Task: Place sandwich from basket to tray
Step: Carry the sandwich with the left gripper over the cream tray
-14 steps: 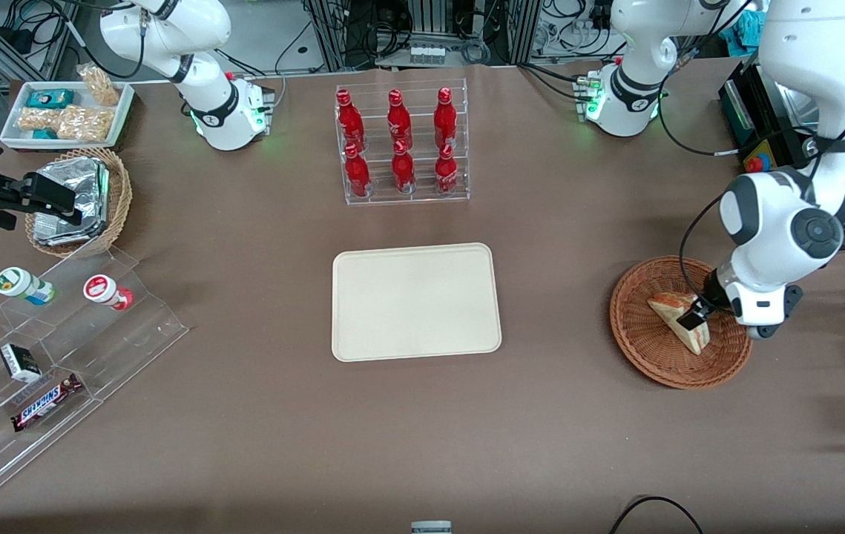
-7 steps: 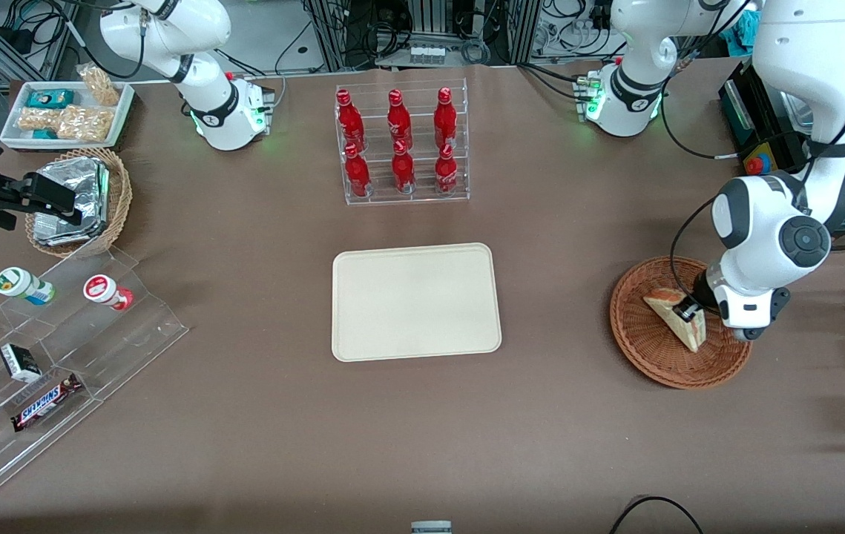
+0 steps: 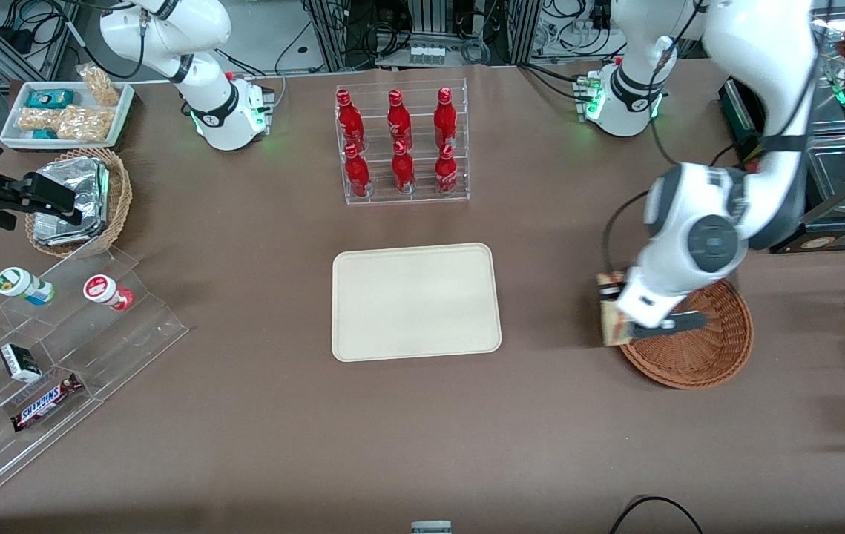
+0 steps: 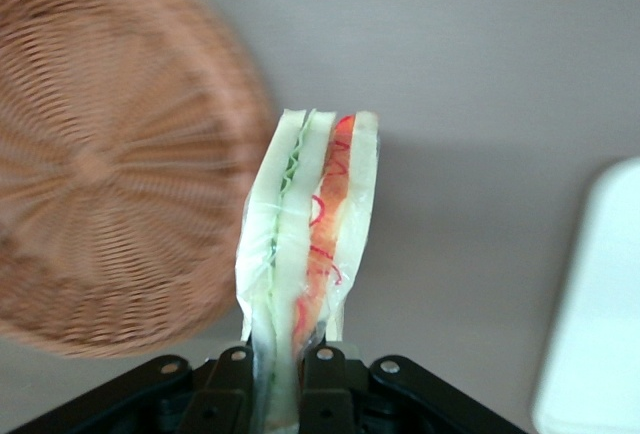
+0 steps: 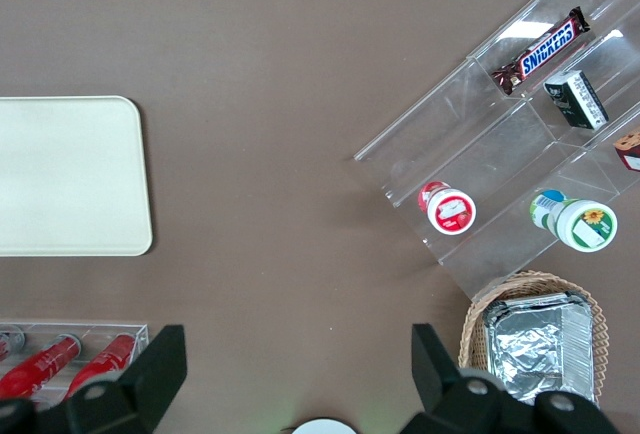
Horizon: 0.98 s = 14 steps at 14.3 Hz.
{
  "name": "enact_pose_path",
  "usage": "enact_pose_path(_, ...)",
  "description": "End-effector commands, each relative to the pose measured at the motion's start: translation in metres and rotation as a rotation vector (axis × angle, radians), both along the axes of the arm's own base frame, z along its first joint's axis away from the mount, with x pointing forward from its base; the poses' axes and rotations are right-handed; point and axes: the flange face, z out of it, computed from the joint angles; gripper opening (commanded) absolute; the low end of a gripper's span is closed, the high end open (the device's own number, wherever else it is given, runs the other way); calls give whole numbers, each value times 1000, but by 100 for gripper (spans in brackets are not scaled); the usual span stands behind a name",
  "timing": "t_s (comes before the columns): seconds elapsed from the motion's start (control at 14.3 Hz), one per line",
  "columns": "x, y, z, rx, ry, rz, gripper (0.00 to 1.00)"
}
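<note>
My left gripper [image 3: 613, 320] is shut on the sandwich [image 3: 610, 317], a pale wedge with red and green layers. It holds the wedge in the air over the rim of the reddish-brown wicker basket [image 3: 719, 348], on the side nearest the tray [image 3: 415, 300]. In the left wrist view the sandwich [image 4: 312, 234] stands on edge between the black fingers [image 4: 322, 374] of the gripper [image 4: 277, 359]. The basket [image 4: 100, 174] lies below to one side and a corner of the cream tray [image 4: 600, 304] to the other. The tray [image 5: 60, 174] has nothing on it.
A clear rack of red bottles [image 3: 401, 144] stands farther from the front camera than the tray. Toward the parked arm's end are a stepped acrylic shelf of snacks [image 3: 58, 348], a tan basket with foil packets [image 3: 81, 200] and a white snack tray [image 3: 66, 111].
The gripper, shut on the sandwich, has lifted it out of the basket's middle and carried it toward the tray, to above the basket's rim. The arm has swung with it.
</note>
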Motion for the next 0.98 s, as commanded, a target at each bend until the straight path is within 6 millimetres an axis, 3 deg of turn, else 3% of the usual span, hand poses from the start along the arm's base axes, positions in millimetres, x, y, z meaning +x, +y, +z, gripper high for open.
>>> enact_pose_path(0.0, 1, -87, -15, -16, 10, -33, 0)
enact_pose_path(0.14, -5, -162, -21, -38, -10, 7, 0)
enact_pose_path(0.28, -17, -220, -31, -36, -26, 48, 0)
enact_pose_path(0.49, -39, -284, -45, -44, -41, 91, 0)
enact_pose_path(0.77, -65, -343, -66, -69, -69, 129, 0)
enact_pose_path(0.91, -75, -356, -81, -78, -80, 128, 0)
